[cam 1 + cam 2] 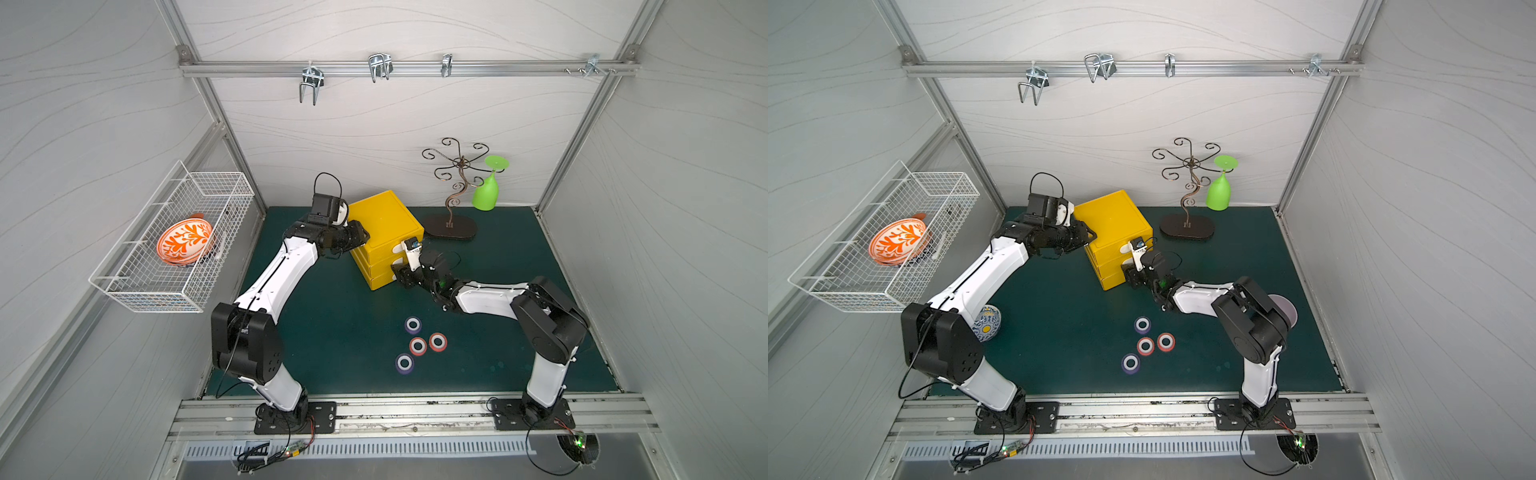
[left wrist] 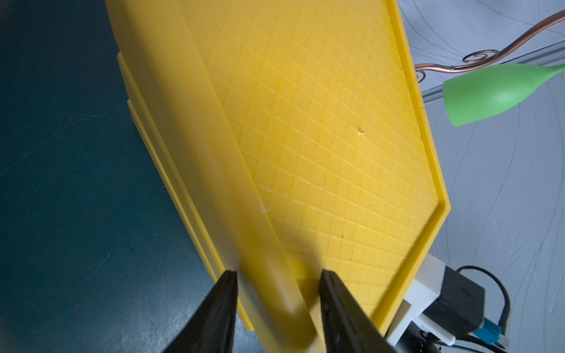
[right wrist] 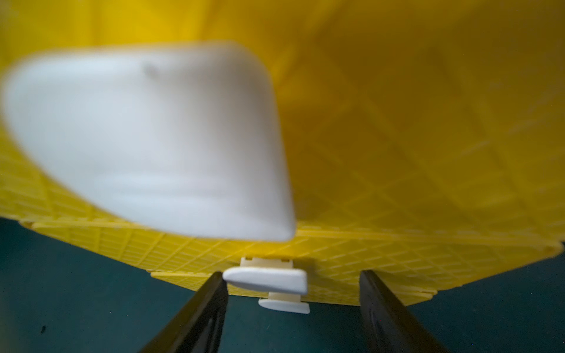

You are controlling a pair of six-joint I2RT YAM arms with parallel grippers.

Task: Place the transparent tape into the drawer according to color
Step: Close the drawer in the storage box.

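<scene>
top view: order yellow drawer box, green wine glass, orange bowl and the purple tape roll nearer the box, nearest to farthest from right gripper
From the right gripper:
1. yellow drawer box, at its fingers
2. purple tape roll, on the mat
3. green wine glass, hung at the back
4. orange bowl, in the wire basket

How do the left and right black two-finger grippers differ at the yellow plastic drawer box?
The left gripper appears closed on the top rim of the yellow drawer box; the right gripper stands open. The left is at the box's side; the right faces its front, jaws flanking the middle white tab handle without gripping it. Both are black two-finger grippers working at the box.
</scene>
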